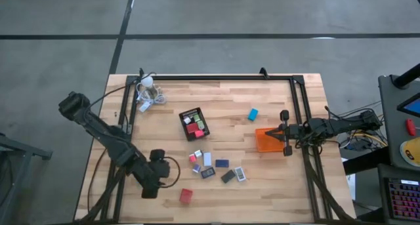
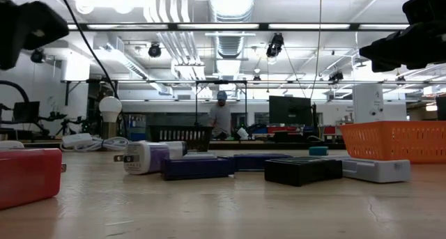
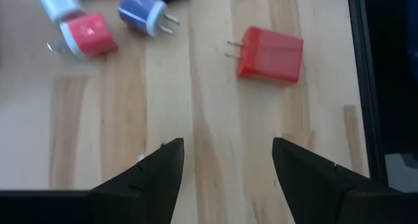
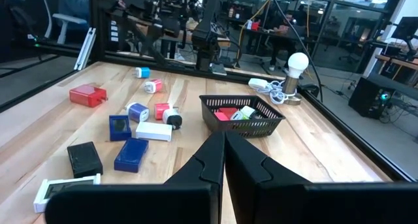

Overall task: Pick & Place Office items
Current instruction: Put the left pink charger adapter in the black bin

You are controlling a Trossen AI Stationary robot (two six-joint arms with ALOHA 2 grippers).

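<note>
Nearest to us on the wooden table (image 1: 295, 199), the left gripper (image 3: 225, 145) hovers low over boards where small plugs lie at the near left, its fingers apart with nothing between them. Just right of it lies one red block (image 1: 186, 196) with two metal prongs, alone and untouched.

A little farther in, near the middle, sits a loose cluster of office items; we count at least eight, some too close together to separate. They include:
- one black block (image 1: 228, 176)
- one pale flat rectangle (image 1: 240, 174) at the cluster's right end
- one blue flat rectangle (image 1: 222, 163)
- one white rectangle (image 1: 207, 159)
- one pink plug (image 3: 88, 34)
- one blue plug (image 3: 145, 10)

Right of the cluster stands one orange tray (image 1: 265, 141). The right gripper (image 4: 224, 145) hangs at its right edge, fingers pressed together and holding nothing.

Farther back, mid-table, one black mesh tray (image 1: 183, 115) holds red, green and white pieces, at least three. One light blue block (image 1: 252, 114) lies alone, to the right of the mesh tray and just beyond the orange one.

At the far left corner a white bulb (image 1: 148, 82) rests among its cords. A black frame rail (image 1: 216, 77) borders the far edge. Beyond the table, a person (image 2: 221, 117) stands in the room.
</note>
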